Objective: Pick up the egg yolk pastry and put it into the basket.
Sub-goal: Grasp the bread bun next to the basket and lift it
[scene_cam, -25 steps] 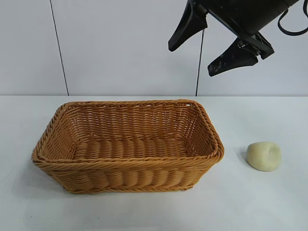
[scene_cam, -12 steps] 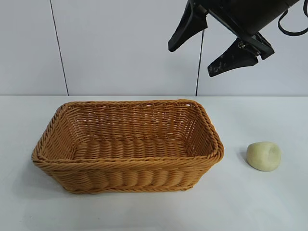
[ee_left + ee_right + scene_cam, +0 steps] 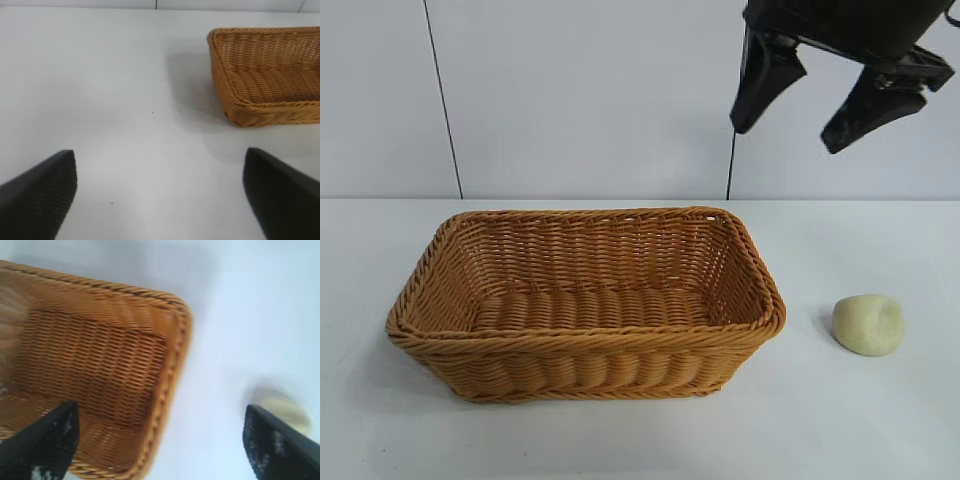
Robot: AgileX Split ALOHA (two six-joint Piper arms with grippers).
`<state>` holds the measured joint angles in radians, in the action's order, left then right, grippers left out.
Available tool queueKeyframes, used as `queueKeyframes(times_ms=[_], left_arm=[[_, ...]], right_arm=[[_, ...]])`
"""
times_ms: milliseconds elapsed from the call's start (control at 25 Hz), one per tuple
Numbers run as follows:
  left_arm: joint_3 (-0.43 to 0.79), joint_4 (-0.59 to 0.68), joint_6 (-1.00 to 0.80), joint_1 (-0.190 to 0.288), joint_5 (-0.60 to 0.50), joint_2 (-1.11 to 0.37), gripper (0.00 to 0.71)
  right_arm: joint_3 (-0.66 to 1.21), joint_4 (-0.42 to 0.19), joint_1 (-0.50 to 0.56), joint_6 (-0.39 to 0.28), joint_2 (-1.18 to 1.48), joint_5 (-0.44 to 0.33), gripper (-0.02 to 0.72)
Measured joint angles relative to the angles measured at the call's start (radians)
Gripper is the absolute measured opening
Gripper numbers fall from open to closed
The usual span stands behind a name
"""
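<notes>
Exterior: right gripper (image 3: 835, 95) high, wide open, empty; pastry (image 3: 868, 324) on table (image 3: 880, 430) right of basket (image 3: 585, 300).
L wrist: left gripper (image 3: 160, 192) wide open, empty.
R wrist: blurry pale lump, probably pastry (image 3: 280, 407).

A large rectangular basket (image 3: 585, 300) of orange-brown woven wicker, with sloping sides and a thick braided rim, is seen upright at the centre-left of the exterior view, its long side facing the camera. Nothing is held inside it. A small, pale cream-yellow, dome-shaped pastry (image 3: 868, 324) with a smooth matte surface is set on the white table at the lower right of the frame, apart from the basket's right end, its flatter face turned up and to the right.
</notes>
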<state>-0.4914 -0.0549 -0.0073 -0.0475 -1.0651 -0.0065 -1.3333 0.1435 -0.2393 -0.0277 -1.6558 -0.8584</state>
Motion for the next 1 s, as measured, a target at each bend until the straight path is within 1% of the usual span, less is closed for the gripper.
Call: queueKeyframes(times_ms=[40, 80, 200, 440, 680, 1000], left_arm=[[0.000, 0.000, 0.000, 0.000, 0.000, 0.000, 0.695], [0.000, 0.000, 0.000, 0.000, 0.000, 0.000, 0.695], [0.000, 0.000, 0.000, 0.000, 0.000, 0.000, 0.695], [0.000, 0.000, 0.000, 0.000, 0.000, 0.000, 0.695], [0.000, 0.000, 0.001, 0.000, 0.000, 0.000, 0.695], [0.000, 0.000, 0.001, 0.000, 0.000, 0.000, 0.695]], right_arm=[[-0.001, -0.045, 0.009, -0.022, 0.000, -0.017, 0.613], [-0.001, -0.073, 0.024, -0.037, -0.001, -0.032, 0.613], [-0.001, -0.095, 0.070, -0.044, -0.022, -0.061, 0.613], [-0.002, -0.096, 0.126, -0.047, -0.116, -0.062, 0.613], [-0.002, -0.092, 0.132, -0.047, -0.265, -0.048, 0.613], [-0.002, -0.089, 0.132, -0.049, -0.440, 0.002, 0.612]])
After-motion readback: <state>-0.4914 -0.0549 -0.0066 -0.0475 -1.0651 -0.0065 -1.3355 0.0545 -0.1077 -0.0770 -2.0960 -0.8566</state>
